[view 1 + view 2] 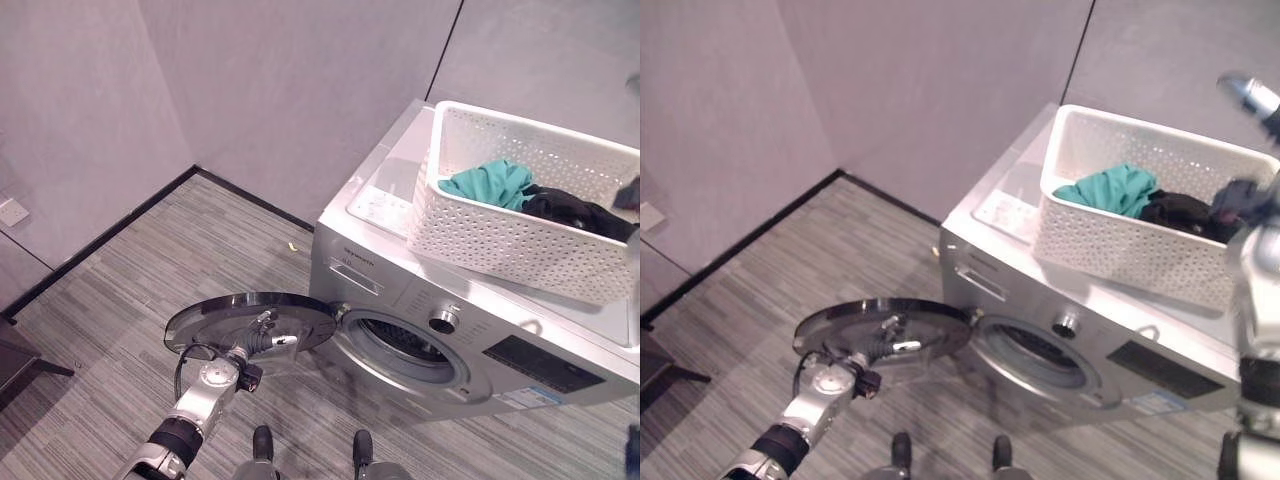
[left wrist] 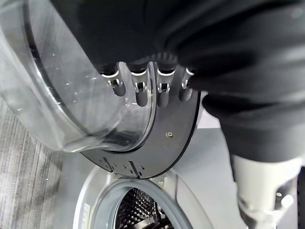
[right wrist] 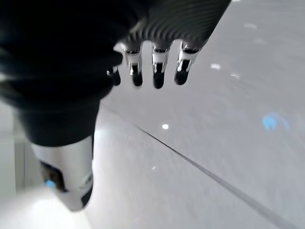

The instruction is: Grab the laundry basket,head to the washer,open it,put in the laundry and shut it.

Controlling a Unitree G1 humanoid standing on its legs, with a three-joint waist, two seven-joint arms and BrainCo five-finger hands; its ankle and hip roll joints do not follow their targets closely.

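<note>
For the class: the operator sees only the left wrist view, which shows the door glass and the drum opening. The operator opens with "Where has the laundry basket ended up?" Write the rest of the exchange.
Observer: The white laundry basket stands on top of the washer, above the control panel.
Operator: Has it been emptied?
Observer: No. A teal garment and some dark clothing lie inside it.
Operator: Is the right hand carrying anything?
Observer: No. The right wrist view shows the right hand with relaxed fingers, holding nothing, and a plain grey wall beyond them.
</note>
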